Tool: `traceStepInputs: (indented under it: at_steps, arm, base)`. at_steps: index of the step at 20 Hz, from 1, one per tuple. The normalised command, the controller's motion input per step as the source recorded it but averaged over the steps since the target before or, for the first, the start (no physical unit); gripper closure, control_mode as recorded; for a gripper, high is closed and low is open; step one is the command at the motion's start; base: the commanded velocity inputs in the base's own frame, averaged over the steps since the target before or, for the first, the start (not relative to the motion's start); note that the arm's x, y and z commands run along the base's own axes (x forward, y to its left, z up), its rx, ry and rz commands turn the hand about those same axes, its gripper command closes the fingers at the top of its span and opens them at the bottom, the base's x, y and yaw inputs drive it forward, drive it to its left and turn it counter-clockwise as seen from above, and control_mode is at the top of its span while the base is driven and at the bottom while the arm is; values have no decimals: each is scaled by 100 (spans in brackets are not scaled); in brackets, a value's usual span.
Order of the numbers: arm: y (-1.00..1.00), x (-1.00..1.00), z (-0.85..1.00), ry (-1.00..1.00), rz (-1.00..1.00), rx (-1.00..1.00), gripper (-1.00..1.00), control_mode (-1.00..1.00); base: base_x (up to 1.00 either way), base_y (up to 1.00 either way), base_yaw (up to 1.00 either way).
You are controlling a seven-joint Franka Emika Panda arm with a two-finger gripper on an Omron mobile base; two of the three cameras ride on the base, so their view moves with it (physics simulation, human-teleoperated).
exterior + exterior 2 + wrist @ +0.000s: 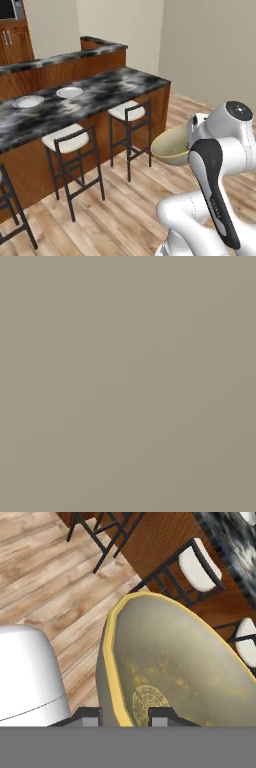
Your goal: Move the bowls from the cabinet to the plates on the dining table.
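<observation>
My gripper is shut on the rim of a pale beige-cream bowl, with one fingertip inside the wall and one outside. In the left base view this bowl hangs tilted in the air in front of my white wrist, above the wooden floor and to the right of the dining table. Two small pale plates lie bare on the table's marble top at its left. Reddish-brown cabinet doors with grey vertical handles show at the far back left.
Black stools with white seats stand along the near side of the table, and one seat shows beyond the bowl. A raised marble ledge runs behind the table. A plain beige wall stands to the right.
</observation>
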Motion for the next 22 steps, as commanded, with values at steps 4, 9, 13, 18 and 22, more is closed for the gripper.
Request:
traceStepInputs:
  at_steps: [4,9,13,18,22]
  arm:
    - [0,0,0,0,0,0,100,100]
    - [0,0,0,0,0,0,100,100]
    - [0,0,0,0,0,0,100,100]
    - [0,0,0,0,0,0,100,100]
    - [0,0,0,0,0,0,100,100]
  base:
    - [38,-80,35]
    - [36,-75,32]
    - [37,-63,28]
    - [49,-35,22]
    - [57,-3,20]
